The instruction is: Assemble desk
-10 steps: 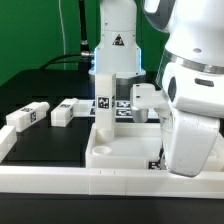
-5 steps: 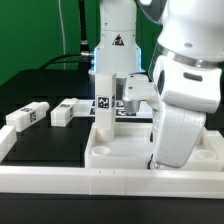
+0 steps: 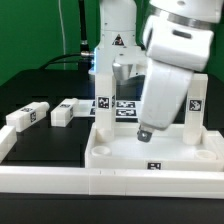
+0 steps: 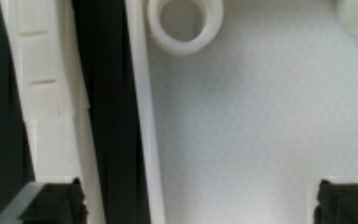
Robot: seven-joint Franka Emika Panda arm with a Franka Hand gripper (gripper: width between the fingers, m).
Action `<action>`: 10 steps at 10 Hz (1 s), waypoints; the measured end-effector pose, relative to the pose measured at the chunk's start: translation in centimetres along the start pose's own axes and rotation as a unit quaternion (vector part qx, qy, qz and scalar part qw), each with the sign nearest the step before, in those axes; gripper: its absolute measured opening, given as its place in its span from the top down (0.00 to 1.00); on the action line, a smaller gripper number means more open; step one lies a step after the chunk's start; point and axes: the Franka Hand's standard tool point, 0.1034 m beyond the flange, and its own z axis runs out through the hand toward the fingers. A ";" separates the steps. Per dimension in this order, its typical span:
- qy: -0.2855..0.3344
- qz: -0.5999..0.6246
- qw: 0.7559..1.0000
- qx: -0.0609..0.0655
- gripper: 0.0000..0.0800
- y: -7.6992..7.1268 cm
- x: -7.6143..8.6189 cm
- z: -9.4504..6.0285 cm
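Note:
The white desk panel (image 3: 125, 152) lies rim-up on the black surface. One square leg (image 3: 102, 100) stands upright in its far corner on the exterior view's left. A second leg (image 3: 197, 105) stands upright in the far corner on the right. Two loose legs (image 3: 25, 117) (image 3: 66, 112) lie on the surface to the left. My gripper (image 3: 143, 130) hangs just above the panel between the two upright legs, open and empty. In the wrist view the panel's flat face (image 4: 247, 130) and a round corner socket (image 4: 185, 25) lie below the gripper (image 4: 197, 205), whose dark fingertips (image 4: 51, 205) stand wide apart.
A long white rail (image 3: 110, 185) runs along the front of the black surface and also shows in the wrist view (image 4: 43, 90). The marker board (image 3: 126, 108) lies behind the panel. The arm's base (image 3: 117, 40) stands at the back.
My gripper has risen and swung toward the exterior view's left, away from the panel's near rim. The right leg now shows in its corner socket.

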 end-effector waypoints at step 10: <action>-0.028 0.289 0.956 0.039 0.19 0.1 -4.9 1.1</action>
